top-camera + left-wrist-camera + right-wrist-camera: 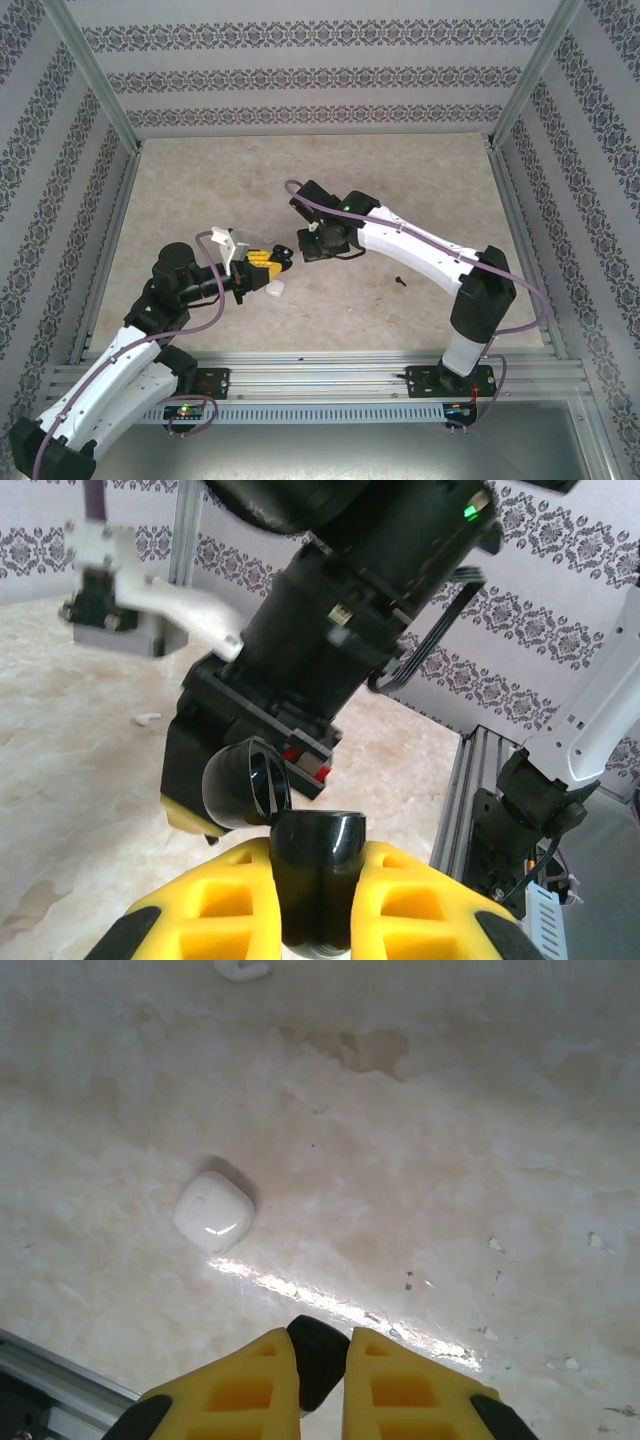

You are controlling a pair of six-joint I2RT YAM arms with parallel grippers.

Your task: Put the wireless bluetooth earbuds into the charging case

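Marbled table (pixel 420 1120), white charging case (pixel 213 1210), black item (pixel 318 1362) half-hidden in right hand (pixel 322 1340)

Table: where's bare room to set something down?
Free: far half of the beige marbled table, arms to back wall. Crowded: centre-left, where left hand and right hand pinch a glossy black piece near the small white plastic case.

Damask-striped wallpaper walls (pixel 320 60) enclose a beige marbled tabletop (pixel 200 180) with aluminium rails (pixel 320 372) along its near edge.
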